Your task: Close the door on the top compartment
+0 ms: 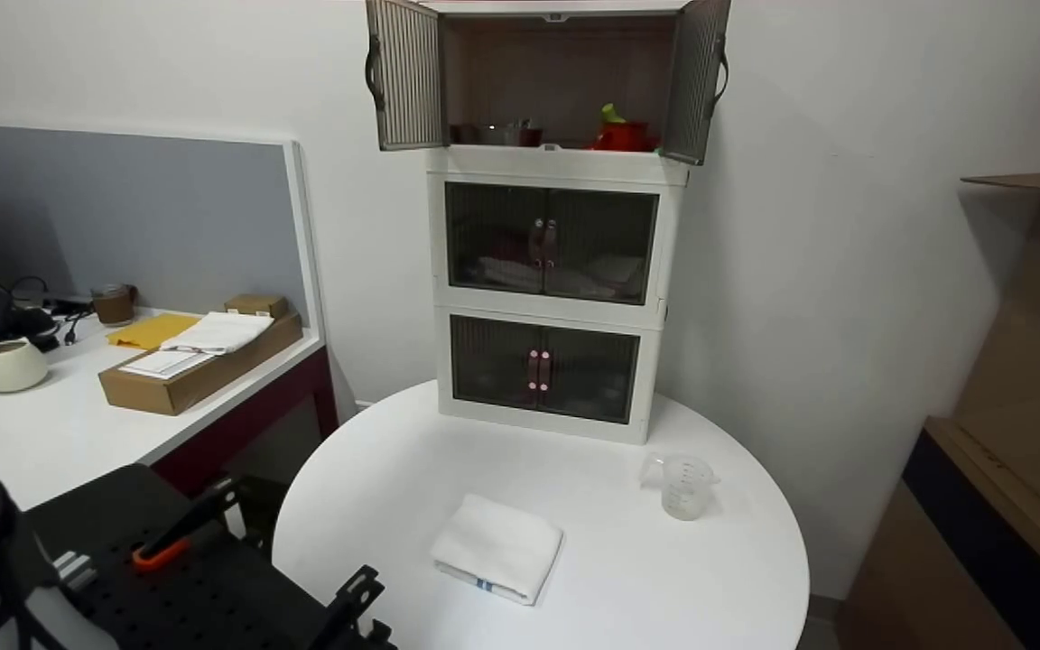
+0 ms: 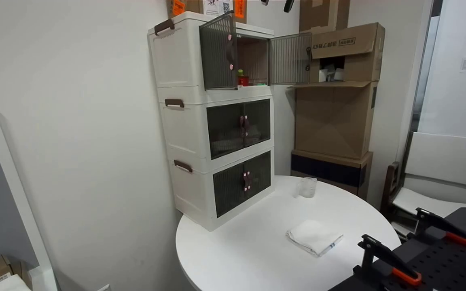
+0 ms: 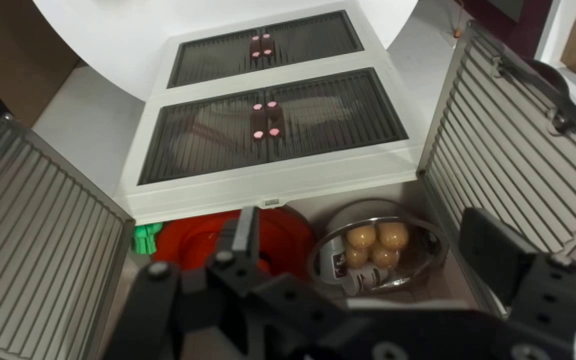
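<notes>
The door's two smoked ribbed panels stand swung outward in both exterior views: one panel (image 1: 412, 77) (image 2: 219, 54) and the other panel (image 1: 699, 81) (image 2: 291, 58). The top compartment (image 1: 529, 72) (image 2: 176, 56) is open at the front. In the wrist view, its lower rim (image 3: 208, 200) lies between a left panel (image 3: 38, 240) and a right panel (image 3: 528, 135). My gripper (image 3: 365, 232) is open and empty before the opening. Its right finger overlaps the right panel; I cannot tell if they touch. Two dark tips, likely the gripper's, show at an exterior view's top edge (image 2: 276, 4).
A red pot (image 3: 288, 230) and a clear bowl (image 3: 418, 250) with several items sit inside the compartment. Cardboard boxes (image 2: 332, 121) stand beside the cabinet, and more lie on top. A white towel (image 1: 497, 546) and measuring cup (image 1: 687, 487) lie on the round table (image 1: 628, 578).
</notes>
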